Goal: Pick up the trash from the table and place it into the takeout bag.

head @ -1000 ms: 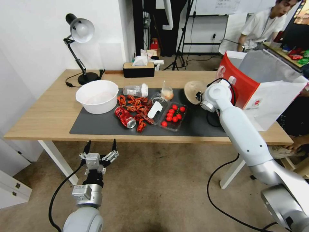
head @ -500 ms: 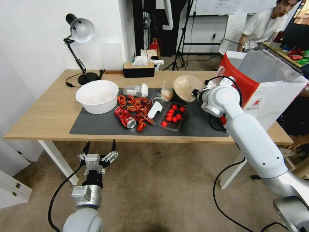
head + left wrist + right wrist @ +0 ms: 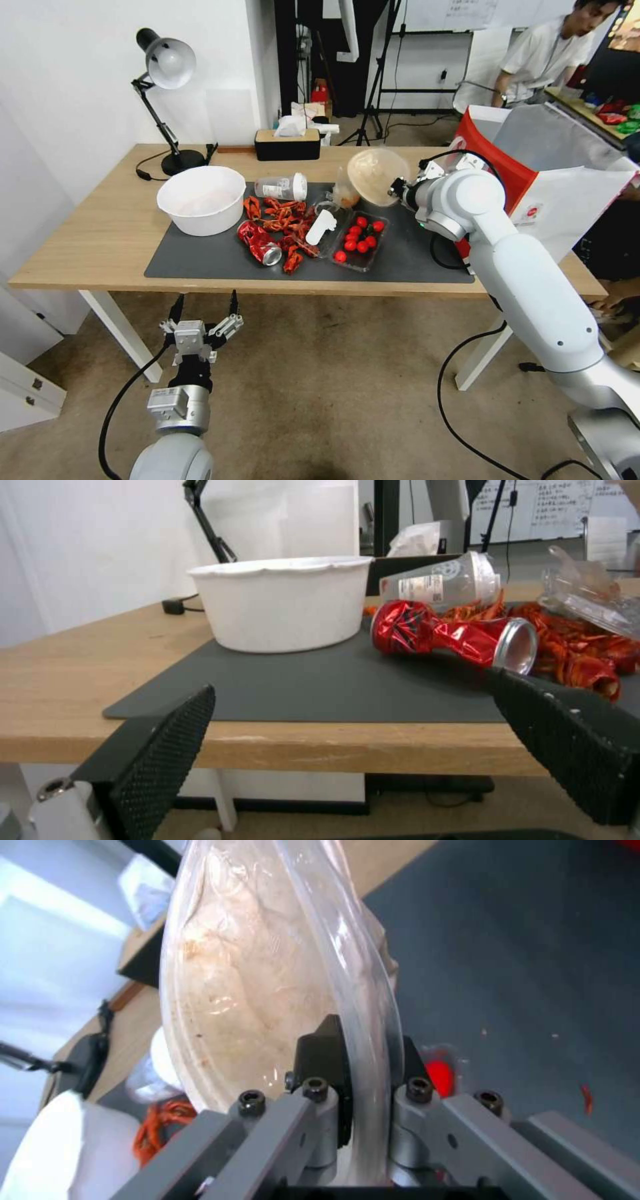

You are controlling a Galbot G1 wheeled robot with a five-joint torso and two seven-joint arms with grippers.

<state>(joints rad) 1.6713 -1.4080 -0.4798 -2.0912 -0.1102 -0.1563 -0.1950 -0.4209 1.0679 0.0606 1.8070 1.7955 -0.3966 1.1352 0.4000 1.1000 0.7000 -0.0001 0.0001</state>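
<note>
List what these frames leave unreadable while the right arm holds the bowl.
- Head view: right gripper fingertips, hidden behind the beige lidded bowl and the wrist.
- Head view: takeout bag floor, hidden by its own walls.
- Left wrist view: small clear food bag, cut by the edge.
- Head view: clear white-lidded cup label, too small.

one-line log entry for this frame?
right gripper: shut on lidded bowl, held tilted above table | left gripper: open, parked in front of table edge | takeout bag: open, at right
</note>
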